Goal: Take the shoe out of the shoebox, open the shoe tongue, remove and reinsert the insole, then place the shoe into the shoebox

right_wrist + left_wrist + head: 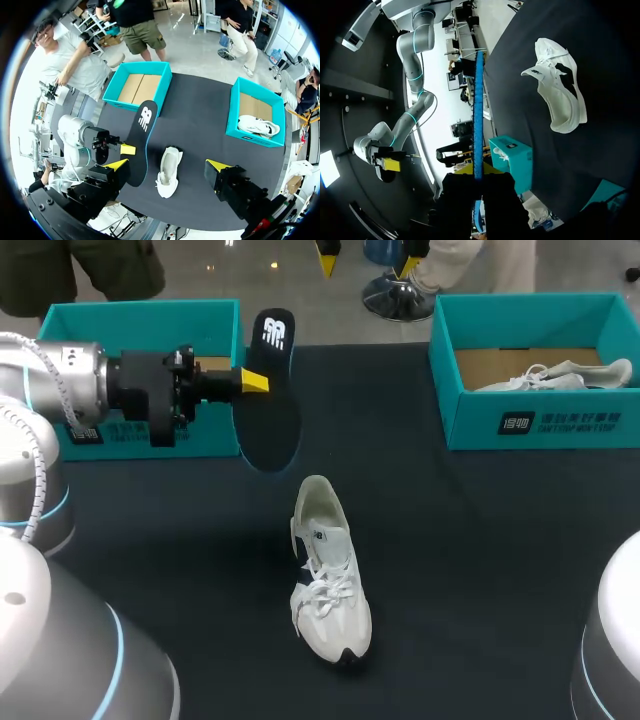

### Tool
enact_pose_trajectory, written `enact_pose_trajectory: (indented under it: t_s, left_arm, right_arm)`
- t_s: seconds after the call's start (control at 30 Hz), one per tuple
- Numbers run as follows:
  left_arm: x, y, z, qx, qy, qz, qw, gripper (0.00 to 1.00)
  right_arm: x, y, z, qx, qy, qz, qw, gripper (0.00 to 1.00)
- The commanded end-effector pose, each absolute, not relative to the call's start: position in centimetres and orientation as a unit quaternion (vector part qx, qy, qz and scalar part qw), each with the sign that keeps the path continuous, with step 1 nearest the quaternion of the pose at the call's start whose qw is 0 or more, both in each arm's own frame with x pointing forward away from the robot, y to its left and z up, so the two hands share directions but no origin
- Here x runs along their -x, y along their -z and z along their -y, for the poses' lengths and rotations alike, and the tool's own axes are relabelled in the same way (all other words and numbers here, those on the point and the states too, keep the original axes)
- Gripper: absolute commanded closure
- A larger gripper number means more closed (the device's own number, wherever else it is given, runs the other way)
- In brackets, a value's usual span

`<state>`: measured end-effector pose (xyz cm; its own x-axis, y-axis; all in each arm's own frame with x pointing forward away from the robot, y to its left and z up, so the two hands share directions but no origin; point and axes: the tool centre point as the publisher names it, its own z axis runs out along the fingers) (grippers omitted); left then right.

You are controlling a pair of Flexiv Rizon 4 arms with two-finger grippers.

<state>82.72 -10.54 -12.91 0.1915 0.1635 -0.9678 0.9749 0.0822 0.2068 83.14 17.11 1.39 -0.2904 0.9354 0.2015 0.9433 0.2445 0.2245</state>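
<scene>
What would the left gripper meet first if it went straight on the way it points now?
Probably the right shoebox: the left gripper, shut on the insole, points across the table toward it, the shoe lying off that line. Height is unclear, so it might pass over.

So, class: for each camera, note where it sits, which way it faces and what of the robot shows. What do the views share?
Head view: above and behind the robot, facing down on the table; the left arm comes in, left gripper shut on the insole.
Left wrist view: on that wrist, looking along the left gripper, past the edge-on insole, toward the shoe.
Right wrist view: raised above, facing down over the table; the open right gripper shows.
Shared: all three show insole and shoe.
</scene>
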Motion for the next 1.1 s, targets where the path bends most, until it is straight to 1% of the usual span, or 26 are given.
enact_pose_trajectory:
  t_s: [0.03, 0.53, 0.67, 0.77, 1.1]
  left_arm:
    - [-82.8, 13.0, 10.5, -0.56, 0.381, -0.508, 0.532, 1.0]
    - [-82.8, 13.0, 10.5, -0.56, 0.381, -0.508, 0.532, 1.0]
    - [-82.8, 13.0, 10.5, -0.56, 0.381, -0.508, 0.532, 1.0]
    - [-82.8, 13.0, 10.5, -0.56, 0.381, -0.508, 0.532, 1.0]
    - [-82.8, 13.0, 10.5, -0.56, 0.381, -0.508, 0.532, 1.0]
  right_arm:
    - [-83.2, -1.4, -17.1, 0.596, 0.151, 0.789, 0.013, 0.0]
    - [-83.2, -1.4, -17.1, 0.596, 0.151, 0.789, 0.013, 0.0]
    - [-83.0, -0.9, -17.1, 0.572, 0.262, 0.773, 0.081, 0.0]
    - [-82.7, -0.4, -17.4, 0.557, 0.314, 0.759, 0.125, 0.0]
    - [-81.5, 0.4, -17.9, 0.532, 0.414, 0.702, 0.229, 0.0]
